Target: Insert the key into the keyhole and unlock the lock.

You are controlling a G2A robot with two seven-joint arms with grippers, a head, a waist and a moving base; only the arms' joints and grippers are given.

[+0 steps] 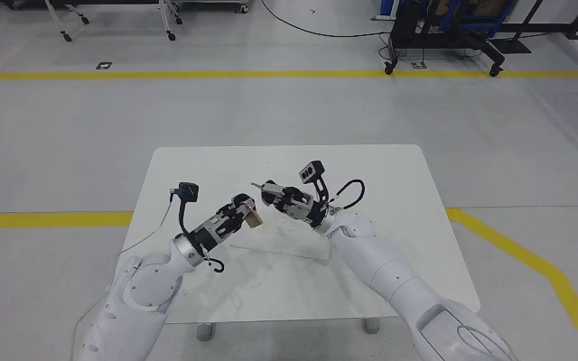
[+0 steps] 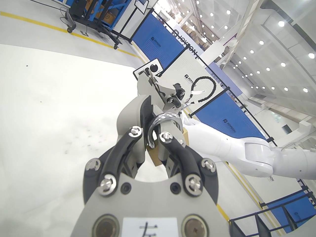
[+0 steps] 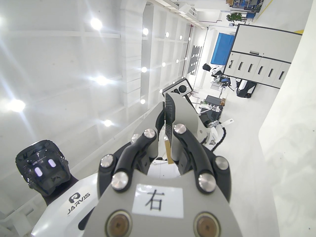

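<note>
- Between the fingers of the right gripper (image 3: 167,109), one thin silver-grey key (image 3: 168,150) is being pinched by the two pads, which are pressing flat against it from both sides.
- One brass lock (image 2: 155,155) is sitting in the left gripper (image 2: 158,119), whose two fingers are clamping on its shackle. Its single silver shackle (image 2: 164,117) is curving between the fingertips.
- In the top view, the two grippers are facing each other above the middle of the table. Their tips are lying near one another but apart. The lock is jutting from the left gripper's tip towards the right gripper.
- Both the lock and the key are being held off the one white table (image 1: 388,180). I cannot tell which way the keyhole is facing.
- In the left wrist view, the right gripper is showing just beyond the lock, with its white arm stretching away behind it.
- Two yellow floor lines are running across the grey floor, one (image 1: 271,74) beyond the table and one (image 1: 63,218) passing under it.
</note>
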